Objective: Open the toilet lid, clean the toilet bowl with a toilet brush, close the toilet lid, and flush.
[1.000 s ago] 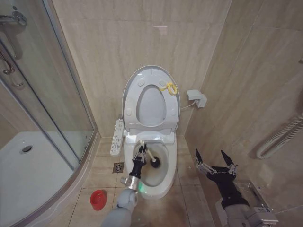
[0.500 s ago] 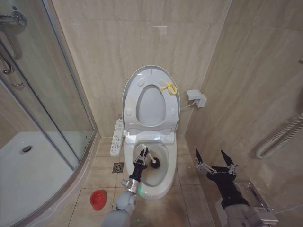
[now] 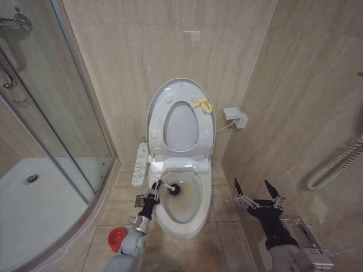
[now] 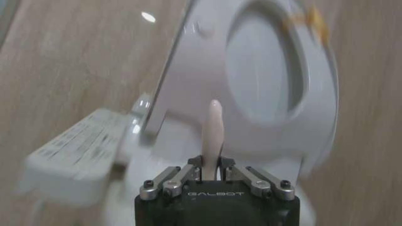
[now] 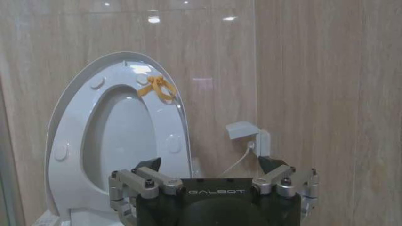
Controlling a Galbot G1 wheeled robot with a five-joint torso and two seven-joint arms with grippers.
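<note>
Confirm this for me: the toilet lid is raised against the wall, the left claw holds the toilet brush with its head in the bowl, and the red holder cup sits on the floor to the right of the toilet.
One detail is wrong. The head view shows the red holder cup on the floor to the left of the toilet, near the shower enclosure. The rest stands: the toilet lid is raised, and the left claw holds the toilet brush with its head in the toilet bowl.

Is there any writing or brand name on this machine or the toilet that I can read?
"GALBOT": on the black body of the left gripper, which holds the toilet brush.
"GALBOT": on the black body of the right gripper, parked beside the toilet.
Button panel at the toilet's side: markings too small to read.
Nothing else legible.
</note>
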